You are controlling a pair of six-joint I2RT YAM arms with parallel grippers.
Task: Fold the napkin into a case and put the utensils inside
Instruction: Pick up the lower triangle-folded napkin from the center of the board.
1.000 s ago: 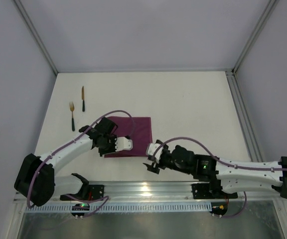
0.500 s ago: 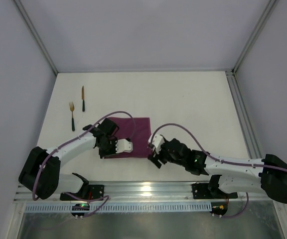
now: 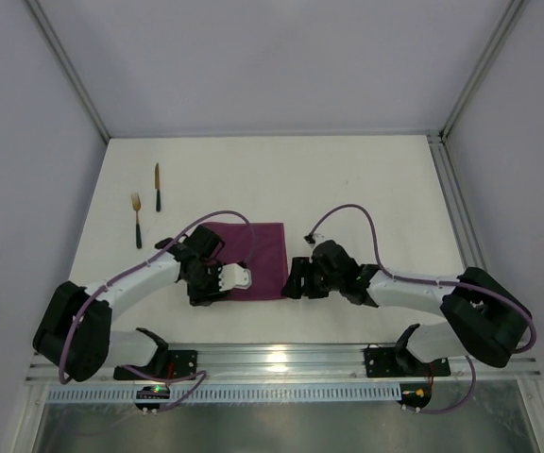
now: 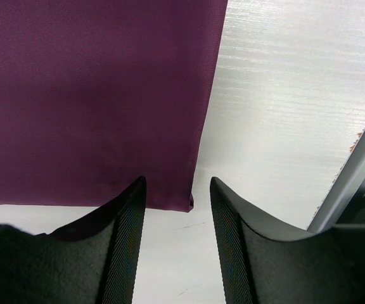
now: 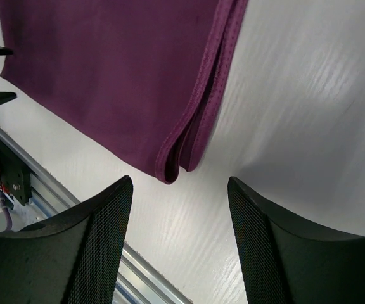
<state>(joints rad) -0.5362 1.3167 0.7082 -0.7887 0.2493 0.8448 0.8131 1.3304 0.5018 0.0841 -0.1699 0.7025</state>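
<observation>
The magenta napkin (image 3: 258, 247) lies flat on the table, folded into a rectangle. Its doubled layers show at the near right corner (image 5: 177, 166). My left gripper (image 3: 199, 291) stands open at the near left corner of the napkin (image 4: 94, 95). The corner tip lies just ahead of the gap and nothing sits between the left gripper's (image 4: 177, 183) fingers. The right gripper (image 3: 293, 283) is open low beside the near right corner, and that right gripper (image 5: 180, 183) holds nothing. The gold fork (image 3: 138, 219) and knife (image 3: 158, 186) lie on the table at the far left, apart from the cloth.
A metal rail (image 3: 281, 359) runs along the near table edge, just behind both grippers. Angled frame posts (image 3: 461, 189) border the table on the right and left. Purple cables loop above both wrists.
My left gripper has opened and let go of the napkin's near left corner. The right arm has come down beside the near right corner, its jaws narrowing a little.
</observation>
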